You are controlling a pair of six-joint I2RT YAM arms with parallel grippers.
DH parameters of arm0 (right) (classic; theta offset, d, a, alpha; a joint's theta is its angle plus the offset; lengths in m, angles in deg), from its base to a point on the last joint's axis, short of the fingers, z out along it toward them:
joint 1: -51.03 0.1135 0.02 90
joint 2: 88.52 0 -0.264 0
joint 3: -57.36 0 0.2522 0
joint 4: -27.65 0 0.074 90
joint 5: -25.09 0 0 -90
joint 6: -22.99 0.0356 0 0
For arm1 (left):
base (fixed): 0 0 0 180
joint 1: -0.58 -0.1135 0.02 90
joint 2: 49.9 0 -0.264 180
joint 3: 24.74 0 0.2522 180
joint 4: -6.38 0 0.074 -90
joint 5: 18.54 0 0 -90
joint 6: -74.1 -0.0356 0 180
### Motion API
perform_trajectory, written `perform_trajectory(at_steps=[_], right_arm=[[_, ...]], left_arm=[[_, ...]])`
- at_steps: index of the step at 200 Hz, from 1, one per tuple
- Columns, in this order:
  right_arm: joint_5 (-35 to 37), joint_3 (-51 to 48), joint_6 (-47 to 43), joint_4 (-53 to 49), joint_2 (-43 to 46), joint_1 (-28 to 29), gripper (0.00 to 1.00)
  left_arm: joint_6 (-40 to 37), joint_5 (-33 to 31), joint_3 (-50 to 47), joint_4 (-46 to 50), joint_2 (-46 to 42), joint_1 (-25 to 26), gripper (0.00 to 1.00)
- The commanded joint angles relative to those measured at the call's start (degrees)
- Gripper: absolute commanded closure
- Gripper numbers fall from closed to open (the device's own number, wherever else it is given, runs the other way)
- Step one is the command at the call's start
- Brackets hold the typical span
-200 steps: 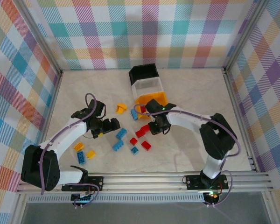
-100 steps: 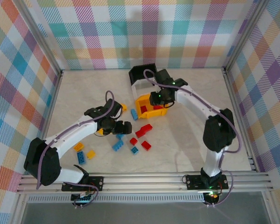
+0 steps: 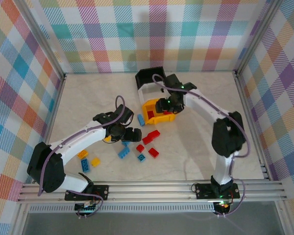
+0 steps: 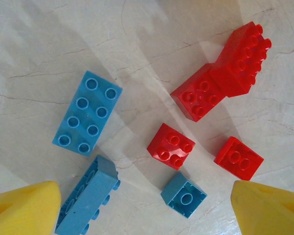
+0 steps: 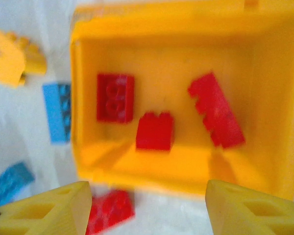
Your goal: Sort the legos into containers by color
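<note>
Where three bins (image 3: 148, 78) join, one holds three red legos (image 5: 155, 131)

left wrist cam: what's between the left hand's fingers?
In the left wrist view, the open left hand spans a long blue brick tipped on its side and a small blue brick.

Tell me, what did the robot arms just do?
The right fingers went from the table to above the yellow bin and opened, likely dropping a red brick in. The left fingers slid right over the loose bricks, staying open. The loose bricks stayed put.
</note>
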Motion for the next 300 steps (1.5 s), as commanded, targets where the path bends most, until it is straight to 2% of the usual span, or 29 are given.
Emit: perform_trajectory(at_steps=[1, 20, 59, 108, 174, 202, 231, 256, 281, 300], right_arm=[[-6.1, -9.8, -0.9, -1.1, 9.9, 4.2, 0.36], [-10.3, -19.2, -2.4, -0.8, 14.5, 7.8, 0.35], [-7.0, -29.1, -2.6, 1.7, 15.6, 17.1, 0.31], [-2.1, -26.4, -3.6, 4.2, 7.3, 21.9, 0.24], [3.8, -20.3, -5.4, 3.0, -1.7, 24.2, 0.25], [6.0, -19.2, -5.3, 2.8, -3.3, 24.8, 0.33], [8.0, -19.4, -4.0, 2.3, -2.1, 25.3, 0.57], [8.7, -21.0, -2.9, 2.6, 1.2, 25.3, 0.68], [8.6, -21.3, -2.4, 0.5, 4.6, 25.1, 0.71], [8.2, -20.3, -1.0, -1.7, 9.3, 23.3, 0.71]], left_arm=[[3.2, -1.1, -2.2, -1.7, -1.7, -1.8, 0.10], [6.1, 0.6, -5.5, -3.9, -3.6, -5.4, 0.10], [8.9, 4.7, -10.2, -6.0, -6.4, -12.8, 0.10], [7.7, 5.9, -12.6, -4.0, -10.4, -16.0, 0.09], [8.7, 6.7, -17.9, -3.2, -17.3, -18.5, 0.09], [8.5, 7.2, -18.8, -3.0, -18.1, -19.2, 0.09], [7.1, 7.0, -18.3, -2.4, -17.9, -19.5, 0.09], [4.6, 6.3, -16.8, -1.2, -16.5, -19.4, 0.09], [0.9, 6.0, -14.3, 0.1, -14.8, -18.2, 0.10], [-2.5, 3.2, -10.7, 2.0, -12.7, -13.6, 0.10]])
